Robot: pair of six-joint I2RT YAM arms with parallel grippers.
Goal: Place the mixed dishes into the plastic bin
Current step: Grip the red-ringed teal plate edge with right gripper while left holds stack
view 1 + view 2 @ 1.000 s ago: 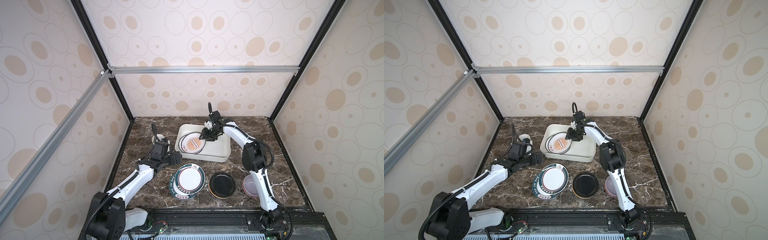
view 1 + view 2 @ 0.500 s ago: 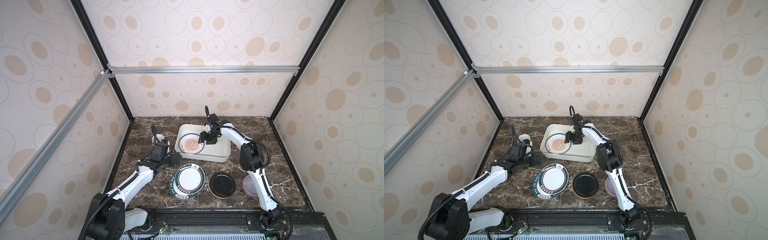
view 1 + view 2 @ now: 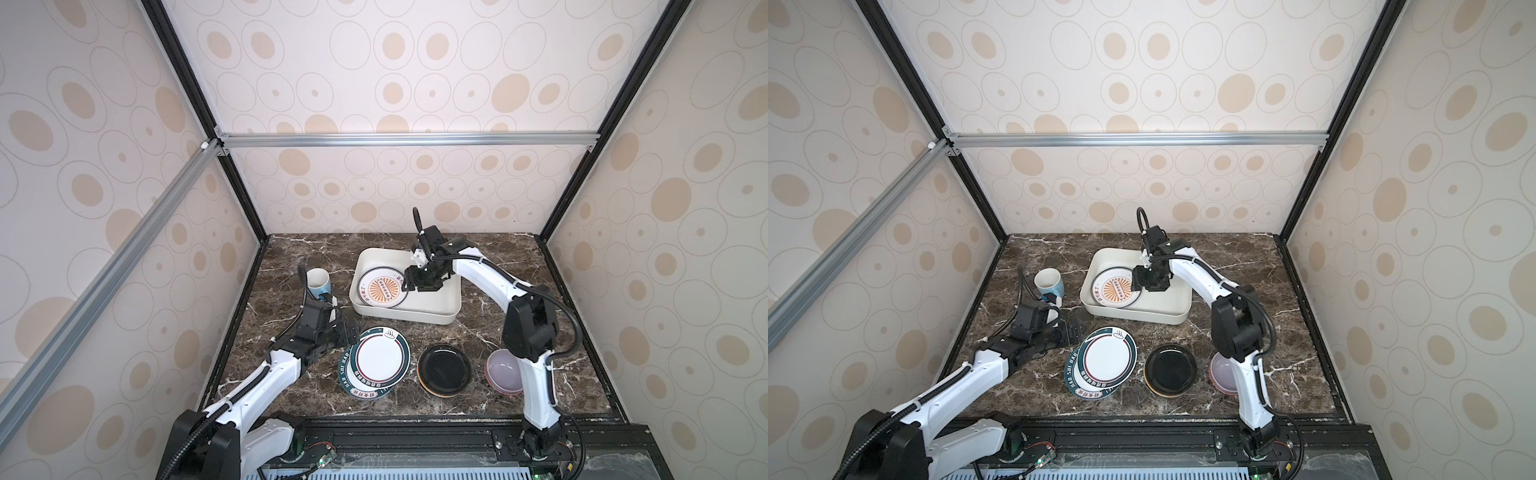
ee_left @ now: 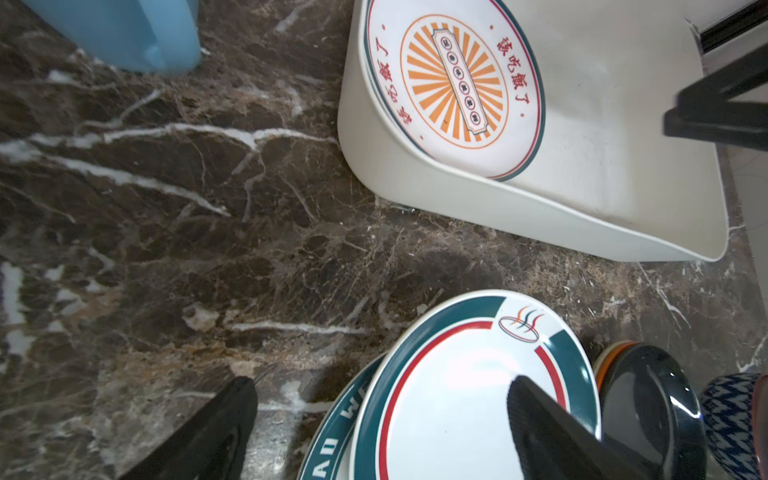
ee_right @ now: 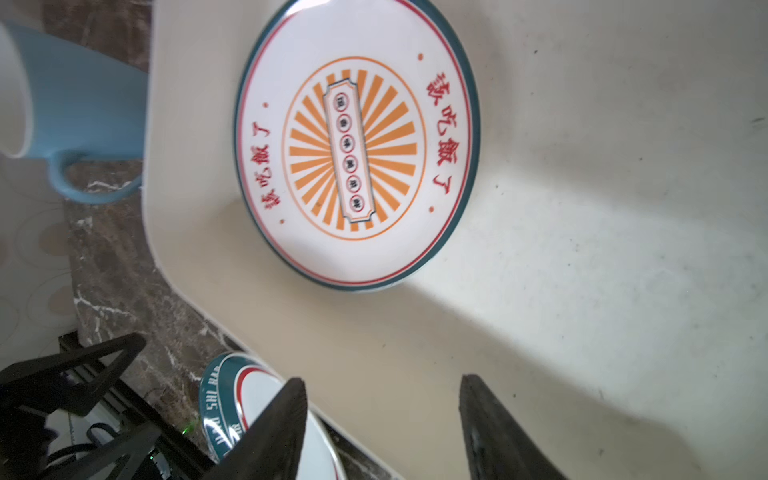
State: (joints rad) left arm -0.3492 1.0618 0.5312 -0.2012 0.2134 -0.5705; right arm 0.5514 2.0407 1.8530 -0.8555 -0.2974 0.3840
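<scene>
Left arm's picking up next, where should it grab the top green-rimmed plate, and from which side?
Pinch the upturned rim of the green-rimmed plate at the edge nearest the left gripper, coming low from the mug side. It lies flat on another plate, so probably only the rim offers a hold; the black plate crowds its opposite edge.

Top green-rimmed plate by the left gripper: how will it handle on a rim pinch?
Probably rigid and breakable: the green-rimmed plate looks like glazed ceramic. Likely slippery, given the glare on its face. It sits off-centre on the lettered plate, so a push may slide it or drag that one.
</scene>
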